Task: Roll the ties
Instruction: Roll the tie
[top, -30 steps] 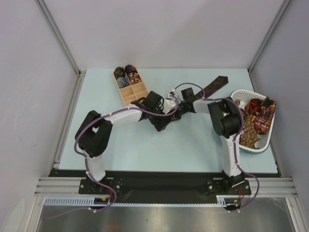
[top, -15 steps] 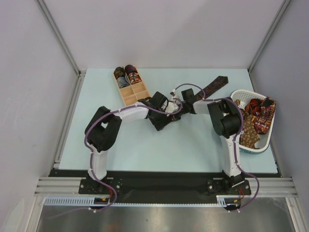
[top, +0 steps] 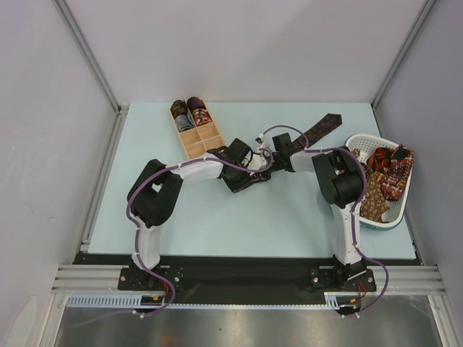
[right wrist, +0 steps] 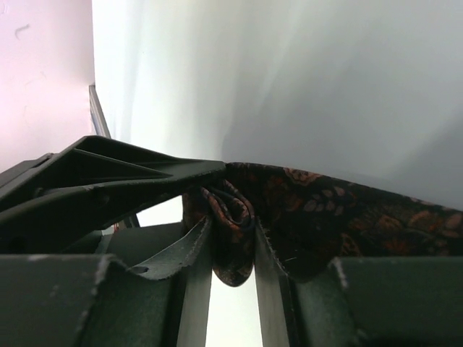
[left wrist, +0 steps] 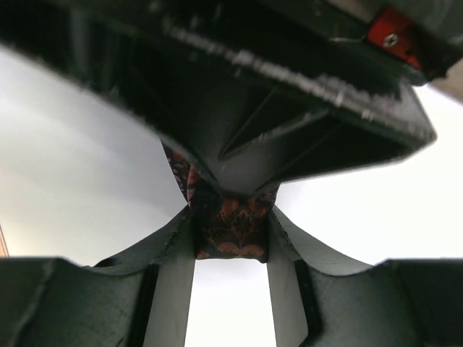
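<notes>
Left claw point(left wrist: 231, 224) and right claw point(right wrist: 231, 231) both clamp the dark patterned tie point(right wrist: 325, 210) — partly rolled.

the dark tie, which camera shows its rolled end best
Right wrist: the tie shows its coiled end between the fingers, fabric trailing right. Left wrist shows only a pinched patch; top shows just the pointed tail beyond the arms.

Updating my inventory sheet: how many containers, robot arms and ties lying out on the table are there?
Wooden compartment box: 1
White basket: 1
Robot arms, left and right: 2
Tie on the table: 1
Total: 5
Ties in the basket and rolls in the box are too bunched to count.
</notes>
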Robot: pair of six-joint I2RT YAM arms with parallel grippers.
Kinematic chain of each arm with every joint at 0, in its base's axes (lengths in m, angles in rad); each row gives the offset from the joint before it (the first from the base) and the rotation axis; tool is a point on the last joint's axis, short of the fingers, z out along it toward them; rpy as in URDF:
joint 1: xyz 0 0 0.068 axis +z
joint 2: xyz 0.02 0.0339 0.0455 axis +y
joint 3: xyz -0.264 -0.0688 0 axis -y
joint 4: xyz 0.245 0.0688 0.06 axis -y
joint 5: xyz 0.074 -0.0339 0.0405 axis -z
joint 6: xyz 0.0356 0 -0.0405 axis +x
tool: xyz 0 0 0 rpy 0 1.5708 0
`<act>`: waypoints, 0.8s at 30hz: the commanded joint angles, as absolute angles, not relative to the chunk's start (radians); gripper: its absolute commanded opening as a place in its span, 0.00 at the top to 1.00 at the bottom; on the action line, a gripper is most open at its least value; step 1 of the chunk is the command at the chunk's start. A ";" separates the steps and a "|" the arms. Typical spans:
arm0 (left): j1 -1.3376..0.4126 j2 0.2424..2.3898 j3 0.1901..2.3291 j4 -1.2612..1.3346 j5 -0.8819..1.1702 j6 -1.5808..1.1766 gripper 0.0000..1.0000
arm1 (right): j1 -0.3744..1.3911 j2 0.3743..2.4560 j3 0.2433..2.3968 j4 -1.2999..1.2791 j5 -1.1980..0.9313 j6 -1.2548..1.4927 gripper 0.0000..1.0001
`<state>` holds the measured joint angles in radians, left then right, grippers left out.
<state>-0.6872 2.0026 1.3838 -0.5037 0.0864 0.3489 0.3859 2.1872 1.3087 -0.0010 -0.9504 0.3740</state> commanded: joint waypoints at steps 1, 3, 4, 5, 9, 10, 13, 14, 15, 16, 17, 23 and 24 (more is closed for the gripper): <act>-0.690 1.968 1.371 -0.528 0.057 0.350 0.56 | 0.371 2.140 1.284 0.026 -0.920 0.379 0.69; -0.690 1.965 1.371 -0.528 0.049 0.347 0.57 | 0.368 2.137 1.279 0.026 -0.916 0.379 0.72; -0.690 1.960 1.370 -0.523 0.043 0.347 0.57 | 0.368 2.137 1.278 0.025 -0.917 0.376 0.73; -0.690 1.957 1.362 -0.515 0.038 0.344 0.58 | 0.370 2.135 1.278 0.022 -0.917 0.373 0.73; -0.684 1.950 1.361 -0.500 0.049 0.339 0.58 | 0.368 2.131 1.278 0.018 -0.919 0.368 0.79; -0.684 1.948 1.361 -0.502 0.055 0.339 0.58 | 0.368 2.132 1.278 0.018 -0.920 0.367 0.80; -0.683 1.941 1.361 -0.502 0.060 0.339 0.58 | 0.368 2.134 1.284 0.017 -0.927 0.370 0.83; -0.683 1.937 1.361 -0.502 0.060 0.336 0.57 | 0.368 2.135 1.287 0.011 -0.927 0.367 0.84; -0.683 1.937 1.359 -0.502 0.060 0.334 0.58 | 0.368 2.135 1.293 0.005 -0.922 0.361 0.82; -0.683 1.939 1.359 -0.502 0.063 0.333 0.58 | 0.367 2.132 1.293 0.006 -0.916 0.357 0.77; -0.681 1.939 1.359 -0.503 0.063 0.333 0.58 | 0.365 2.126 1.289 -0.023 -0.913 0.356 0.70; -0.678 1.951 1.355 -0.499 0.058 0.336 0.59 | 0.359 2.097 1.264 -0.012 -0.908 0.356 0.62; -0.677 1.953 1.355 -0.500 0.058 0.333 0.59 | 0.357 2.097 1.264 -0.012 -0.905 0.356 0.64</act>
<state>-0.6861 1.9911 1.3666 -0.4885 0.0772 0.3412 0.3664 2.1391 1.2751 0.0044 -0.9279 0.3733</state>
